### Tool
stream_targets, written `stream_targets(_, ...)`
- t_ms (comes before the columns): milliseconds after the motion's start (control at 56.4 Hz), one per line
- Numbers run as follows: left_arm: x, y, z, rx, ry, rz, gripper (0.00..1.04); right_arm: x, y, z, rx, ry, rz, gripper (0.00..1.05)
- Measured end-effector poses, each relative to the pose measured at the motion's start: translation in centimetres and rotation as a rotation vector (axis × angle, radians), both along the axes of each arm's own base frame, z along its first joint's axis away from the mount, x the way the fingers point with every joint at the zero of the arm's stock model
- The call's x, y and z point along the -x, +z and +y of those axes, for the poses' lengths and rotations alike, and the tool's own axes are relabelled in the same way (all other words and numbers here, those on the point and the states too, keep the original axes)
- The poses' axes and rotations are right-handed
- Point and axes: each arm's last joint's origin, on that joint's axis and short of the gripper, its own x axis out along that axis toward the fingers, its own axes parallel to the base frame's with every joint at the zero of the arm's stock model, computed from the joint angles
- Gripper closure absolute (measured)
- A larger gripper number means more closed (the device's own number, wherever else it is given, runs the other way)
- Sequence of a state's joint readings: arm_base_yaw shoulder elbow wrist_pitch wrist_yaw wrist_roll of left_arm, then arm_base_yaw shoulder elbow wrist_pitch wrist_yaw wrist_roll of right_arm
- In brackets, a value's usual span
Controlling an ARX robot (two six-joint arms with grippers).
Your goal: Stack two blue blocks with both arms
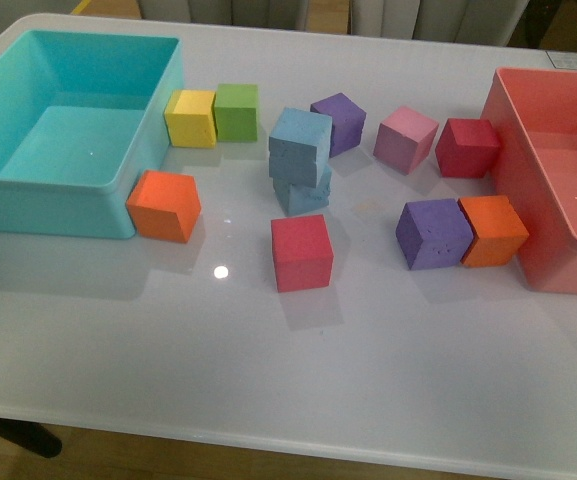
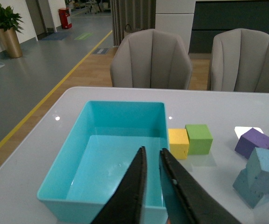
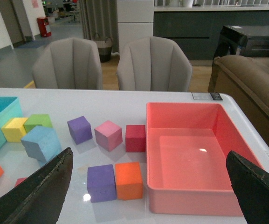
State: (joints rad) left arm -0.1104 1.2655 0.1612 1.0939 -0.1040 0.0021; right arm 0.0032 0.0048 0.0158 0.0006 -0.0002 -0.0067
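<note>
Two light blue blocks stand stacked mid-table in the front view, the upper blue block (image 1: 301, 135) resting slightly askew on the lower blue block (image 1: 301, 192). Neither arm appears in the front view. My left gripper (image 2: 152, 151) is shut with nothing in it, held high and level, short of the turquoise bin; in its view the upper blue block (image 2: 266, 171) and the lower one (image 2: 246, 187) are off at the side, well apart from the fingers. My right gripper (image 3: 149, 158) is wide open and empty, held above the table. In its view the upper blue block (image 3: 42, 142) lies beyond one finger (image 3: 55, 179).
A turquoise bin (image 1: 28, 190) stands at the left and a pink bin (image 1: 553, 272) at the right. Around the stack sit yellow (image 1: 191, 118), green (image 1: 236, 111), orange (image 1: 164, 206), red (image 1: 302, 252), purple (image 1: 339, 122) and pink (image 1: 405, 138) cubes. Chairs stand behind the table.
</note>
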Motion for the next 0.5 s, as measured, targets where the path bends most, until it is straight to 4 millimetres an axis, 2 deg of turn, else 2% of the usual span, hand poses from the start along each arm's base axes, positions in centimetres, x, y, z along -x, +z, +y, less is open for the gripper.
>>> stream_targets(195,2.1,0.0,0.7,0.000,0.000,0.003,1.03,0.0,0.0,0.0,0.000,0.000,0.000,0.09)
stream_targets(319,3.5,0.0,1.8,0.001,0.007,0.003,1.03,0.0,0.0,0.0,0.000,0.000,0.000,0.09)
stream_targets(496,5.1,0.2,1.9,0.001,0.002,0.000,1.03,0.0,0.0,0.0,0.000,0.000,0.000,0.09)
